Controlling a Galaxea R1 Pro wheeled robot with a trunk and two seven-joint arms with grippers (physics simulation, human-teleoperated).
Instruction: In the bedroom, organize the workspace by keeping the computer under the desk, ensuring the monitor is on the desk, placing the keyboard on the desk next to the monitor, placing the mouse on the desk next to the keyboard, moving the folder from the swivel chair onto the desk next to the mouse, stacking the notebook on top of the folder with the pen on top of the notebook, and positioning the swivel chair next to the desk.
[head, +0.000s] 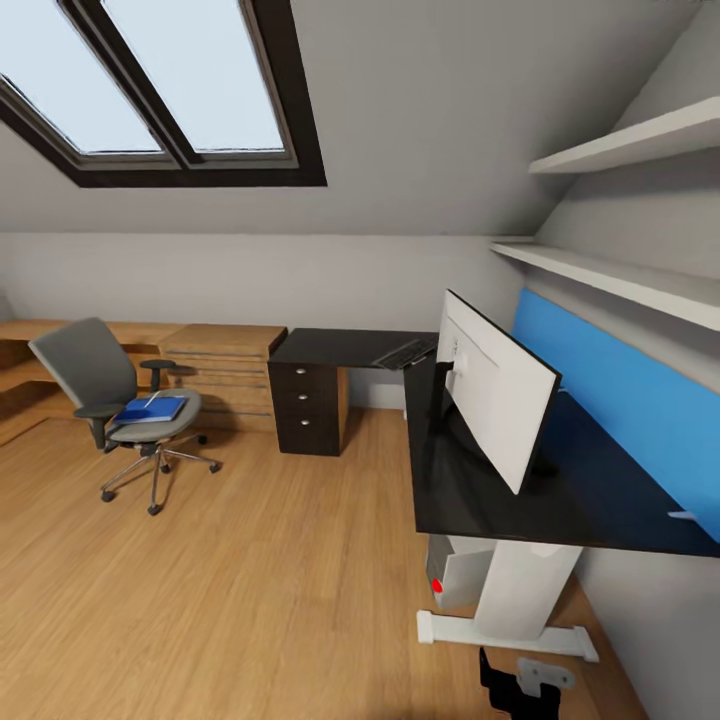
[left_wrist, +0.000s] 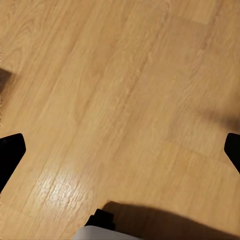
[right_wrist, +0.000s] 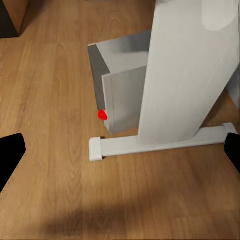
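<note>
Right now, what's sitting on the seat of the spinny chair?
On the swivel chair lies the blue folder, with something thin and pale on top of it, too small to name. The seat under the folder is hidden.

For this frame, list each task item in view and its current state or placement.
computer: on the floor under the desk.
desk: glossy black top, drawers shut.
monitor: upright on the desk.
keyboard: on the desk's far wing, partly overhanging the edge.
folder: lying on the chair seat.
swivel chair: standing away from the desk.
</note>
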